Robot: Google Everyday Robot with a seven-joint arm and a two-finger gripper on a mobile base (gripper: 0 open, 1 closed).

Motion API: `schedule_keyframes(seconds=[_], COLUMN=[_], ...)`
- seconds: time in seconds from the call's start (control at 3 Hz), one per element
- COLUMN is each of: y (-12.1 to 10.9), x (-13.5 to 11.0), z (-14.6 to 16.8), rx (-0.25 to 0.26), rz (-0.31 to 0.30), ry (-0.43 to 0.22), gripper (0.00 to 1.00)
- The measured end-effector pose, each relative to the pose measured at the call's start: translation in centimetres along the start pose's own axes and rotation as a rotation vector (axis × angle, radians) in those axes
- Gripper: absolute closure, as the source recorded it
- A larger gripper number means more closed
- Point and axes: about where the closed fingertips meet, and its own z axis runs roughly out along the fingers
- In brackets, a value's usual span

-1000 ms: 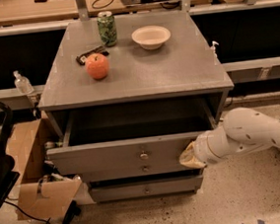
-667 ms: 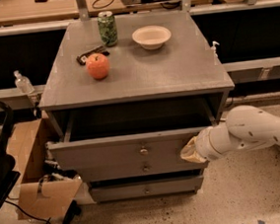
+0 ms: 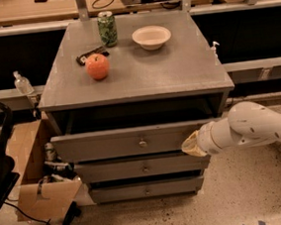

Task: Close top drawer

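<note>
Under the grey cabinet top [image 3: 176, 73], the top drawer [image 3: 104, 144] stands partly pulled out toward the near side, so its front is nearer than the two lower drawer fronts [image 3: 116, 170]. One small round knob [image 3: 143, 143] sits at the middle of its front. At the right end of this front, the gripper [image 3: 193, 144] of the white arm [image 3: 261, 127] lies against the wood; it is closed. On the cabinet top are a green can [image 3: 106, 29], a pale bowl [image 3: 151, 37] and an orange-red fruit [image 3: 97, 66]. A cardboard box [image 3: 44, 198] is on the floor at the left.
</note>
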Motion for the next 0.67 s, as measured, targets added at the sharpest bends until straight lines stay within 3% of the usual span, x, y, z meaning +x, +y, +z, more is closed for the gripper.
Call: schedule_keyframes(seconds=[0.33,0.67], y=[-4.1,-5.2], x=[0.3,-0.6], z=[0.1,0.6], rx=[0.054,0.064], rz=[0.031,0.015], ry=[-0.009,-0.01], gripper=[1.0,1.0])
